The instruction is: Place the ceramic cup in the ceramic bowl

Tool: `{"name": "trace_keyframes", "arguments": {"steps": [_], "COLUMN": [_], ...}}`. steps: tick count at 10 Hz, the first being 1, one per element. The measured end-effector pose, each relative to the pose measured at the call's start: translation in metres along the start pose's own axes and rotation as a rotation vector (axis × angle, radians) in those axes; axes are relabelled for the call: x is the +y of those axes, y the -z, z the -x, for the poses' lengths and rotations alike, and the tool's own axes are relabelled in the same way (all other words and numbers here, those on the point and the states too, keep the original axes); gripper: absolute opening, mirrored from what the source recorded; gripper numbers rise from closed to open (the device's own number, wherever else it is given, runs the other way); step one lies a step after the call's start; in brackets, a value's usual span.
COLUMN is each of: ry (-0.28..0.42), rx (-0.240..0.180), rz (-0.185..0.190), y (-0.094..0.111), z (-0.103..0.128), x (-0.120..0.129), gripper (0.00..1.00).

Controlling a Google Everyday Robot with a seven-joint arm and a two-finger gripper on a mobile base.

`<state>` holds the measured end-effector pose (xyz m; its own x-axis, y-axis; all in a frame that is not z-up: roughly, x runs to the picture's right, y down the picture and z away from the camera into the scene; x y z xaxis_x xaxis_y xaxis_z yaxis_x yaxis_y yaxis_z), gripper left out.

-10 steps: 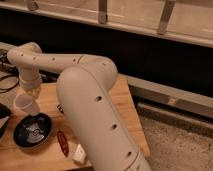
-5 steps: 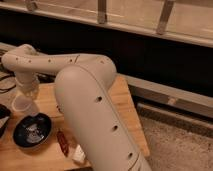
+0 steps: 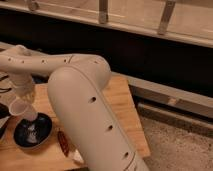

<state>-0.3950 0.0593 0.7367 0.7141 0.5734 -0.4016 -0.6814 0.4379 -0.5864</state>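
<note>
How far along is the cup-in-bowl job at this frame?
Done: the ceramic cup is lifted, held by the gripper at the far left. In hand: it hangs tilted over the ceramic bowl's far rim. Left: lowering it inside and releasing.

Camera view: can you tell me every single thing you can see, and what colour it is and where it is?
ceramic cup: one, white, tilted just above the bowl's far left rim, under the gripper
ceramic bowl: one, near-black and glossy with pale marks inside, front left of the table
wooden table: one, light brown, under everything
small red-brown thing: one, lying on the table just right of the bowl; what it is cannot be told
dark object: one, at the left edge, mostly cut off
floor: speckled grey, to the right of the table
arm: one, white with small dark holes, reaching from the front toward the left
gripper: one, white, at the left, right above the cup
</note>
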Motion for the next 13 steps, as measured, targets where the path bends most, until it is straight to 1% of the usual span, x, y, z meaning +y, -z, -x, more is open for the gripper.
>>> {"name": "trace_keyframes", "arguments": {"steps": [1, 2, 4, 6, 7, 9, 10, 11, 12, 13], "ry": [0.0, 0.011, 0.009, 0.027, 0.027, 0.031, 0.035, 0.041, 0.048, 0.05], "rx": [0.004, 0.015, 0.034, 0.031, 0.032, 0.044, 0.049, 0.05, 0.051, 0.054], "rz": [0.004, 0.006, -0.012, -0.008, -0.007, -0.015, -0.019, -0.018, -0.018, -0.021], "y": [0.0, -0.005, -0.01, -0.01, -0.011, -0.014, -0.015, -0.017, -0.019, -0.021], "z": [0.002, 0.002, -0.004, -0.002, -0.001, -0.005, -0.005, -0.003, -0.002, -0.003], "x": [0.003, 0.011, 0.002, 0.014, 0.015, 0.011, 0.012, 0.017, 0.021, 0.02], "gripper": [0.08, 0.08, 0.08, 0.08, 0.1, 0.25, 0.35, 0.38, 0.38, 0.38]}}
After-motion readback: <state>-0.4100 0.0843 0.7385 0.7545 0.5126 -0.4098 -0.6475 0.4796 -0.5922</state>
